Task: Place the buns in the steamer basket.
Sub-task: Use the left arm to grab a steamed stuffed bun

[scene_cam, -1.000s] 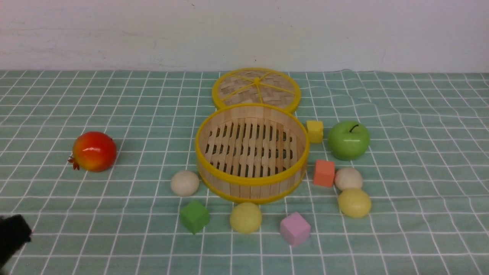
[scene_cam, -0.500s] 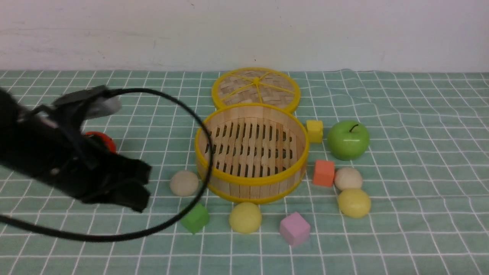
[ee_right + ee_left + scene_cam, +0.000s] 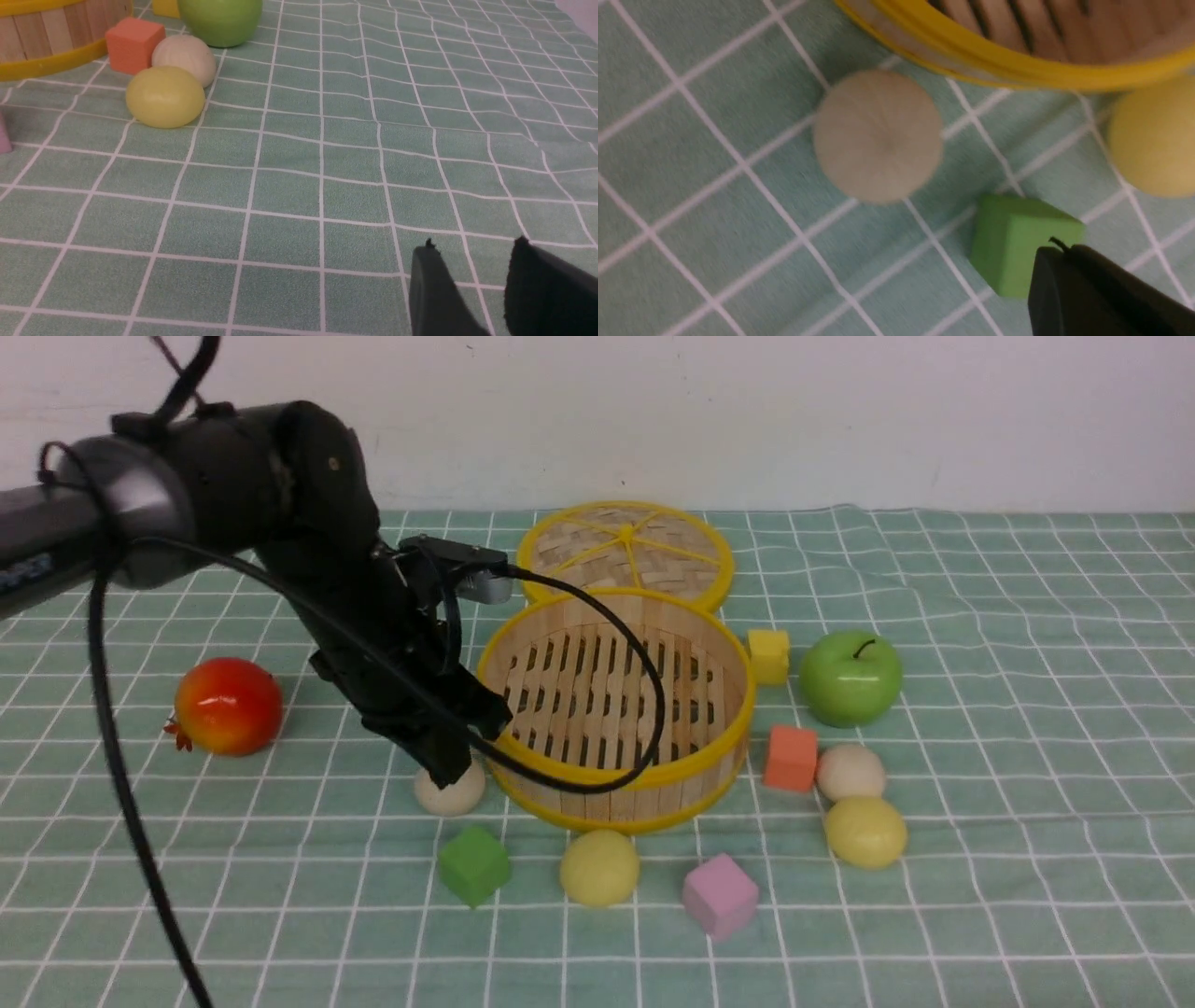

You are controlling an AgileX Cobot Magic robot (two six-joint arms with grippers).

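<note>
Left gripper: your left gripper (image 3: 448, 767) pointed down right above the left cream bun (image 3: 450, 793), just outside the basket's left wall. The wrist view caught only one of its fingers (image 3: 1087, 289), so you could not tell whether the jaws stood apart or together, nor whether it touched the bun.
Right gripper: your right gripper (image 3: 474, 247) sat low over bare cloth, well apart from every object. Its tips stood a narrow gap apart and held nothing.
Steamer basket: the steamer basket (image 3: 616, 775) stood upright mid-desk, with all four buns outside it on the cloth.
Left cream bun: it lay near the basket's left wall, blurred in the left wrist view (image 3: 878, 135).
Front yellow bun: the front yellow bun (image 3: 600, 868) lay just in front of the basket, between the green cube (image 3: 475, 864) and the pink cube (image 3: 720, 894).
Right cream bun: the right cream bun (image 3: 851, 772) lay just beside the orange cube (image 3: 792, 758), right of the basket.
Right yellow bun: the right yellow bun (image 3: 865, 832) lay against the right cream bun, on its near side.
Others: the lid (image 3: 625, 546) lay flat behind the basket. The yellow cube (image 3: 769, 655) and green apple (image 3: 851, 677) sat to the basket's right, the pomegranate (image 3: 229, 705) well off to its left.
Desk: the desk (image 3: 1027, 803) carried a green checked cloth.
</note>
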